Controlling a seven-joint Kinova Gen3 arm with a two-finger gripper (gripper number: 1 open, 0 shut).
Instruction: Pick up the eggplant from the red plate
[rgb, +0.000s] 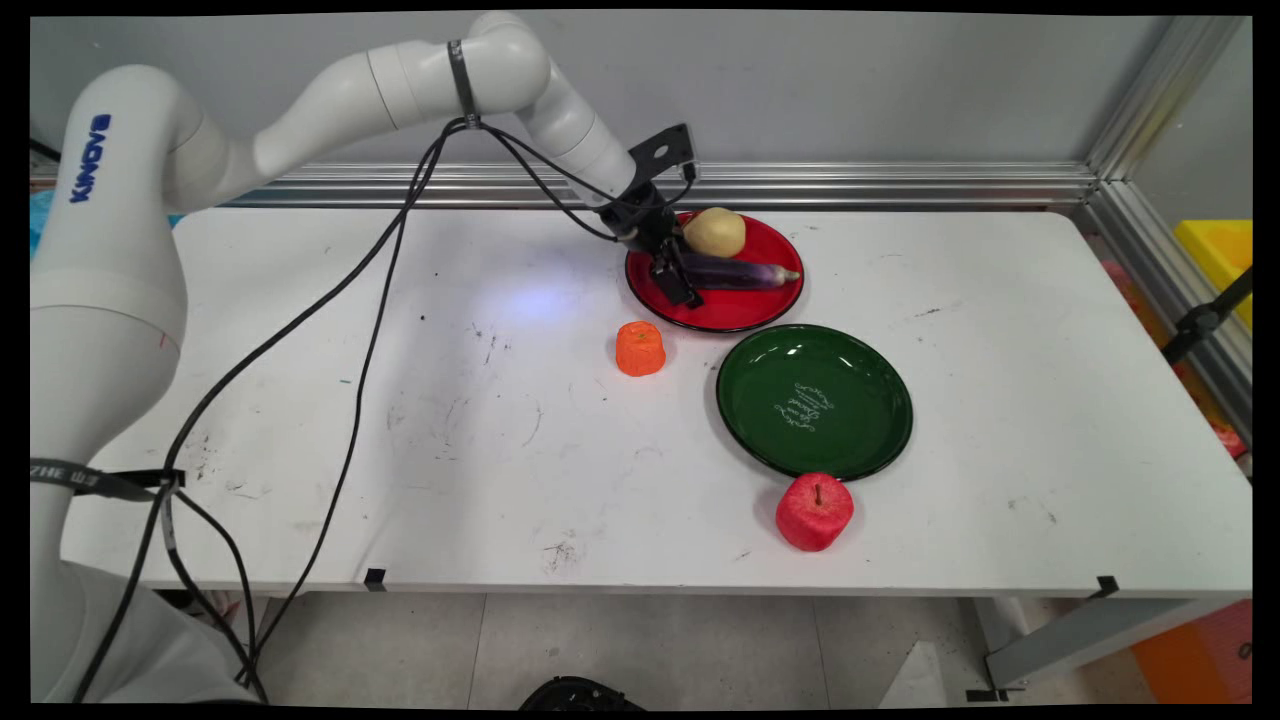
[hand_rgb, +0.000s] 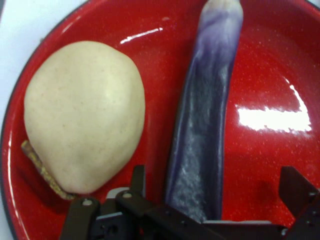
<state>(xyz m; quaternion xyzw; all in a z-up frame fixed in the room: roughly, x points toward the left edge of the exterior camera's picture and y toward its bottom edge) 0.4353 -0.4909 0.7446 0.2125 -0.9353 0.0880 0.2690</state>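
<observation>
From the main view, I see the eggplant (rgb: 738, 272) lying lengthwise left to right on the red plate (rgb: 740, 312), beside a pale pear (rgb: 715, 232); the green plate (rgb: 850, 440) holds nothing. From the hand view, my end effector (hand_rgb: 212, 197) is open, its fingers (hand_rgb: 137, 181) on either side of the glossy purple eggplant (hand_rgb: 205, 125).
</observation>
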